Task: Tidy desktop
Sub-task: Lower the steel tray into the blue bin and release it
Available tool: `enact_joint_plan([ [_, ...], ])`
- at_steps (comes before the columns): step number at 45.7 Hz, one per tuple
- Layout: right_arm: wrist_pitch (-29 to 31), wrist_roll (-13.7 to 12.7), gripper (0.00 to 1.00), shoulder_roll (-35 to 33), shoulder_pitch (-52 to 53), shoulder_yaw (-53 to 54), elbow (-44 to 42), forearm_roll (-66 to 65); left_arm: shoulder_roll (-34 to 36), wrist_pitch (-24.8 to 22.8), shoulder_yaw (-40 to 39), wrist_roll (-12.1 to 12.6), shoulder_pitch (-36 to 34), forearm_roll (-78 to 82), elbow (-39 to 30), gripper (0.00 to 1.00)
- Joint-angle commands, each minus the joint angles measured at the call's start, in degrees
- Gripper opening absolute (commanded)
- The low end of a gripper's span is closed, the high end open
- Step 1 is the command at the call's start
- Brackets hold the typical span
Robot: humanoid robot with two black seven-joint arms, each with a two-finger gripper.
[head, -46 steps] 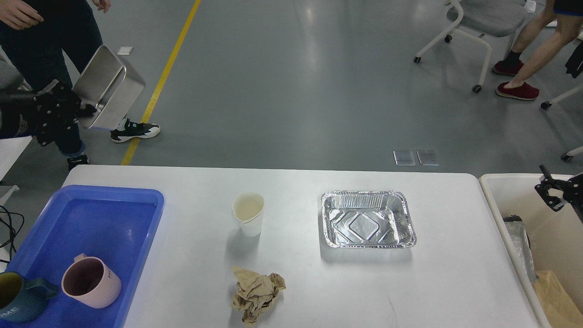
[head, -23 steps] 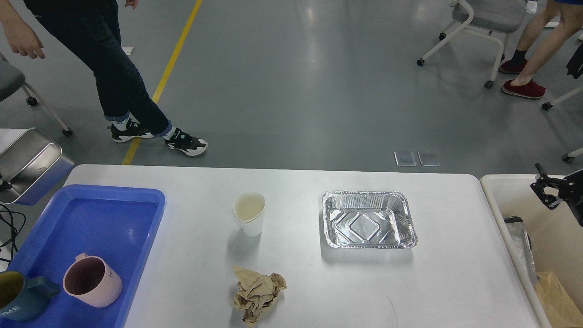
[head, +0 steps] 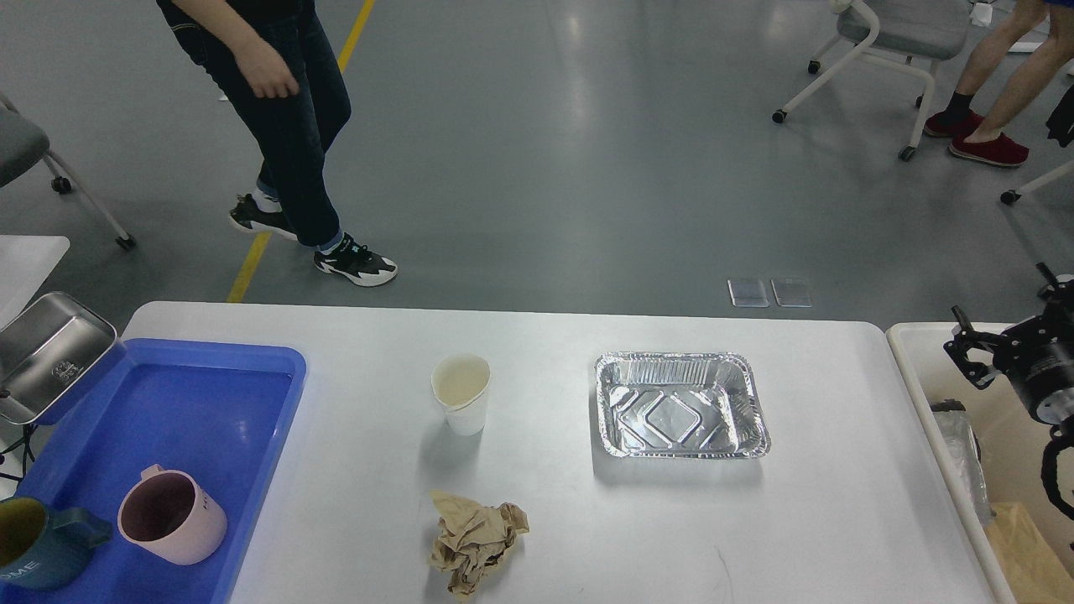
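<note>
Walking person (head: 285, 109) on grey floor (head: 545, 151), wheeled chair (head: 889, 42), seated person's legs (head: 998, 75)

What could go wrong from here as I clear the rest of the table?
The steel box is still in the air in my left gripper and may slip from the grip. The paper cup is upright; I cannot tell if it holds liquid, so it may spill. The foil tray may crumple when pinched.

Bright, sharp; overhead glare on floor (head: 579, 50).
</note>
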Motion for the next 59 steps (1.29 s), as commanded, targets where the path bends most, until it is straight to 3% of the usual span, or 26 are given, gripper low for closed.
enact_joint_plan([
  [1, 0.0, 0.0, 1.0, 0.01, 0.1, 0.0, 0.0, -0.02, -3.08, 2.01, 1.85, 0.42, -0.5, 0.45, 0.1, 0.06],
  [18, 0.18, 0.0, 1.0, 0.1, -0.52, 0.0, 0.0, -0.02, -11.35, 5.88, 2.37, 0.69, -0.94, 5.81, 2.91, 0.06],
  [37, -0.17, 0.0, 1.0, 0.1, -0.96, 0.0, 2.02, -0.02, -11.79, 6.58, 3.17, 0.51, -0.33, 6.25, 4.23, 0.08],
  [51, -0.17, 0.0, 1.0, 0.1, -1.05, 0.0, 2.02, -0.02, -12.41, 7.99, 3.17, 0.51, -0.06, 5.46, 4.32, 0.41],
  [56, -0.17, 0.0, 1.0, 0.01, -1.05, 0.0, 2.02, -0.02, -12.41, 7.9, 2.9, 0.51, -0.24, 5.2, 4.06, 0.66],
  [59, -0.17, 0.0, 1.0, 0.01, -1.05, 0.0, 2.02, -0.02, -12.32, 7.81, 2.29, 0.51, -0.76, 5.2, 4.06, 0.74],
])
